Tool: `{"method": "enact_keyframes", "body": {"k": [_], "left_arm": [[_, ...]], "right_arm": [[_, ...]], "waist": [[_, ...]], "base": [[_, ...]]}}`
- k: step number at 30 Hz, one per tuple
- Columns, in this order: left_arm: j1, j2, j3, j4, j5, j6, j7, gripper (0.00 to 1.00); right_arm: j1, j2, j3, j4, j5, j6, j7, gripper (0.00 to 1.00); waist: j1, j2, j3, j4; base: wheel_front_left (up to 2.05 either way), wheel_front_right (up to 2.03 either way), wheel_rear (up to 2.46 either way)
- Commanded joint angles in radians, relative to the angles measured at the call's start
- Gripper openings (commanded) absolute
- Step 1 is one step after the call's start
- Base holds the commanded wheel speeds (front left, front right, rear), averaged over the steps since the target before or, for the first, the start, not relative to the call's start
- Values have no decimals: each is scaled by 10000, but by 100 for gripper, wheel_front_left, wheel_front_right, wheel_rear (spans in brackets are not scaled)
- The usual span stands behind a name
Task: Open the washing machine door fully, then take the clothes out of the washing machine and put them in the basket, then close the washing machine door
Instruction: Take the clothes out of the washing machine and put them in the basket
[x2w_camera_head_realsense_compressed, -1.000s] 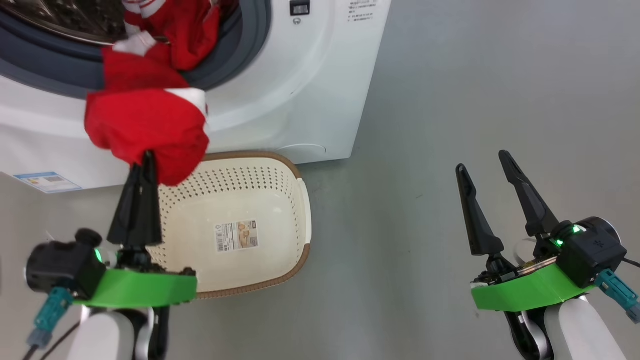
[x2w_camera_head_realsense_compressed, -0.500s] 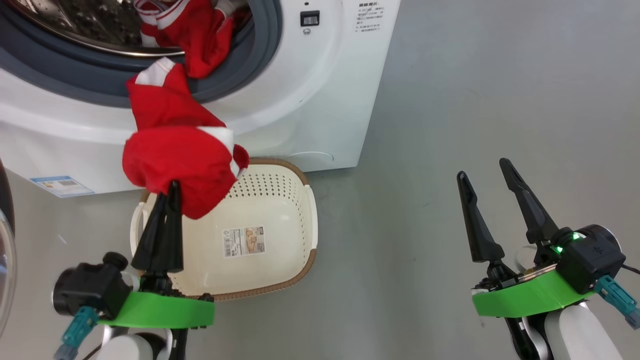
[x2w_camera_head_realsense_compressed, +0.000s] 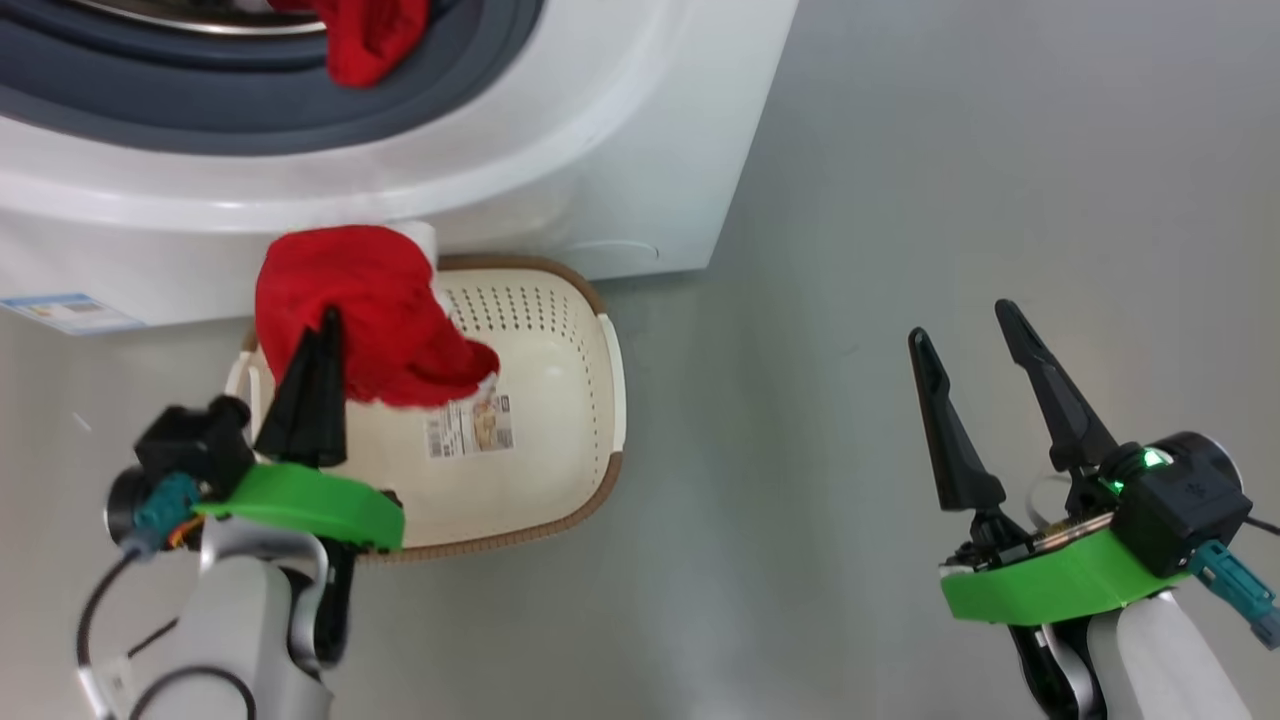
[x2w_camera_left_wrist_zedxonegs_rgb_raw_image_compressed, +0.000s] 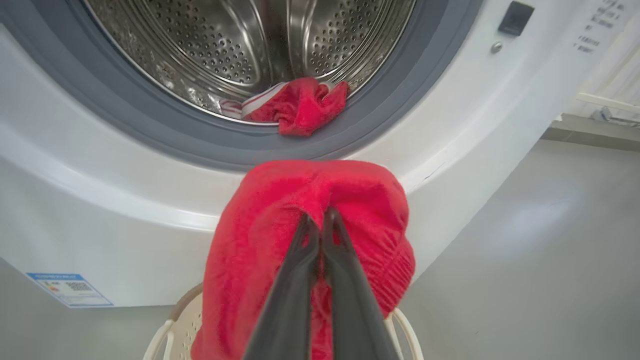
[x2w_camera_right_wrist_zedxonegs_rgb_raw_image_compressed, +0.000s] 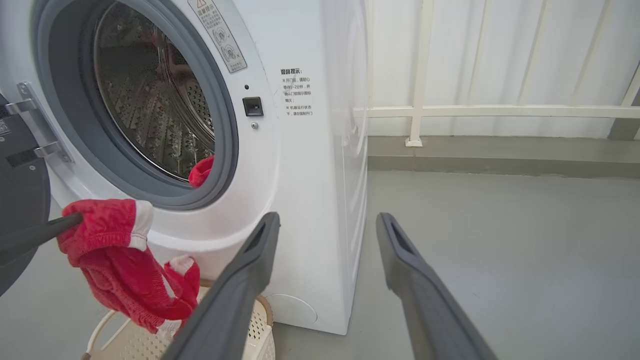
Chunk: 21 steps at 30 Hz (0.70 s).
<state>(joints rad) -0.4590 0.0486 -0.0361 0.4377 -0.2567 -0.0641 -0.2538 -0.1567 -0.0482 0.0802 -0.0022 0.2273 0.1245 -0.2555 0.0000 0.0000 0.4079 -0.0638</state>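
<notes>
My left gripper (x2w_camera_head_realsense_compressed: 325, 322) is shut on a red garment with white trim (x2w_camera_head_realsense_compressed: 370, 310), one of the clothes, holding it just above the cream basket (x2w_camera_head_realsense_compressed: 612, 360) in front of the washing machine (x2w_camera_head_realsense_compressed: 600, 150). In the left wrist view the shut gripper (x2w_camera_left_wrist_zedxonegs_rgb_raw_image_compressed: 317, 217) pinches the red garment (x2w_camera_left_wrist_zedxonegs_rgb_raw_image_compressed: 260, 235). Another red garment (x2w_camera_left_wrist_zedxonegs_rgb_raw_image_compressed: 300, 102) lies on the drum's lip. In the right wrist view the washing machine door (x2w_camera_right_wrist_zedxonegs_rgb_raw_image_compressed: 22, 195) stands open at the left. The held garment (x2w_camera_right_wrist_zedxonegs_rgb_raw_image_compressed: 115, 260) hangs over the basket (x2w_camera_right_wrist_zedxonegs_rgb_raw_image_compressed: 260, 325). My right gripper (x2w_camera_head_realsense_compressed: 960, 322) is open and empty over the floor.
The grey floor (x2w_camera_head_realsense_compressed: 900, 150) stretches to the right of the machine. A white railing (x2w_camera_right_wrist_zedxonegs_rgb_raw_image_compressed: 450, 110) and a low kerb run along the back wall. A blue label (x2w_camera_head_realsense_compressed: 60, 312) sits low on the washer's front.
My left gripper has pulled the red garment free of the drum opening and lowered it over the basket. The head view has shifted. The right gripper has stayed put.
</notes>
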Motion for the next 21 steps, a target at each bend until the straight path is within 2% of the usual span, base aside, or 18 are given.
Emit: {"method": "enact_keyframes", "body": {"k": [1,12,21], "left_arm": [[-418,163,462,249,-39,-142,-80,0],[-1859,141,1130,2624,247,-321,-80,0],[-3076,351,1478,5378,185,-494,-80,0]], "right_arm": [[-226,-20,240,-274,-48,62,-63,100],[-530,-20,321,-380,32,62,-63,100],[-798,-20,361,-523,200,62,-63,100]], "waist": [[0,0,455,-111],[0,0,1541,-455],[0,0,2510,-812]], "base": [[0,0,0],[0,0,0],[0,0,0]]}}
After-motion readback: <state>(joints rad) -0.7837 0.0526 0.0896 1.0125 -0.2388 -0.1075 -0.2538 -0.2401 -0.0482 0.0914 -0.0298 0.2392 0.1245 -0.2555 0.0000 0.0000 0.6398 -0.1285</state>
